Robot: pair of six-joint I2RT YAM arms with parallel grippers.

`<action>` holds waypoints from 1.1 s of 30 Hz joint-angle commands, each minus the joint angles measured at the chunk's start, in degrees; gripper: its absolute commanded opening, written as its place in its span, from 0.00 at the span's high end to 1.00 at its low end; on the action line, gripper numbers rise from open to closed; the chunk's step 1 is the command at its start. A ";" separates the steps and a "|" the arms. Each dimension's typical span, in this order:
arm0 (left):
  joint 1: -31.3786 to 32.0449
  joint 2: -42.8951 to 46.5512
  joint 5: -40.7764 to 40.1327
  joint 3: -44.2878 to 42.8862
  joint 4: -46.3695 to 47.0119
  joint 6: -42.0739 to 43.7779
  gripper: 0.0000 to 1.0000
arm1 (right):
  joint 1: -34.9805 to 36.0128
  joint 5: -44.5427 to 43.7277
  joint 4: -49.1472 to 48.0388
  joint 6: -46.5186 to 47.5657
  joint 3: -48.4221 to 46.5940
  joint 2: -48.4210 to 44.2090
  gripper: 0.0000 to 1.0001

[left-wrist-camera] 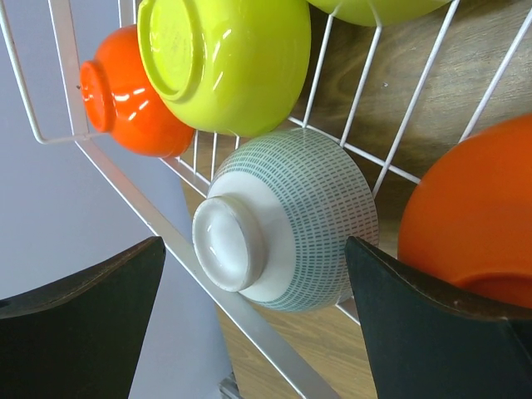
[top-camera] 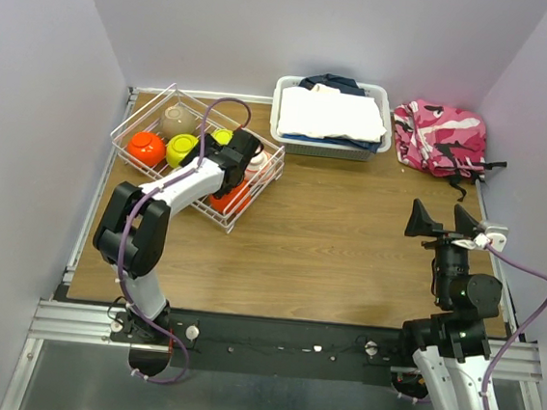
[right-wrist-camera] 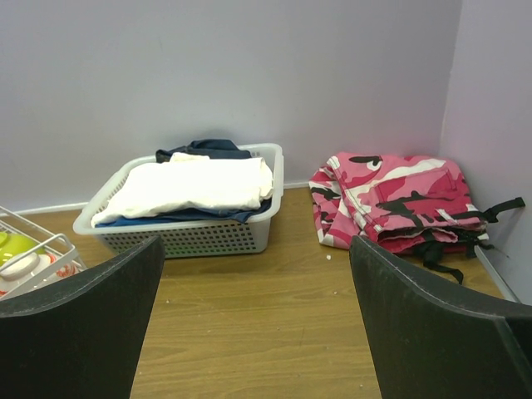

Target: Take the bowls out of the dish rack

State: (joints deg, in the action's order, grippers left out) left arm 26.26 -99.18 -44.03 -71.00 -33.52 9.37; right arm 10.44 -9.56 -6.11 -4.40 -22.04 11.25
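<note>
Left gripper [left-wrist-camera: 253, 245] risks, I judge, catching a wire of the dish rack [top-camera: 126, 128] or knocking the orange bowl [left-wrist-camera: 474, 208] just beside it when I close; things are crowded here. It stands wide, holding nothing, fingers flanking the pale patterned bowl [left-wrist-camera: 307, 191], which lies on its side in the rack.

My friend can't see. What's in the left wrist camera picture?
A pale bowl with green dashes lies in the wire dish rack, foot toward the camera, framed by the open left gripper. A lime-yellow bowl and two orange bowls sit nearby.
</note>
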 commanded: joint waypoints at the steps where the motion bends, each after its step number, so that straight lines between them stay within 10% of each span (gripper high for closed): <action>1: 0.55 0.21 0.61 -0.54 -0.93 -4.61 0.01 | 0.29 -0.02 0.40 0.71 0.86 0.27 0.00; 33: -2.00 -2.07 0.88 -22.16 -21.60 -40.03 0.01 | 1.34 -0.02 1.63 0.27 0.51 -0.79 0.00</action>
State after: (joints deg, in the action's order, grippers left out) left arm 25.69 -100.22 -41.36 -90.96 -53.01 -25.85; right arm 11.22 -9.54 -5.80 -4.43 -21.89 11.22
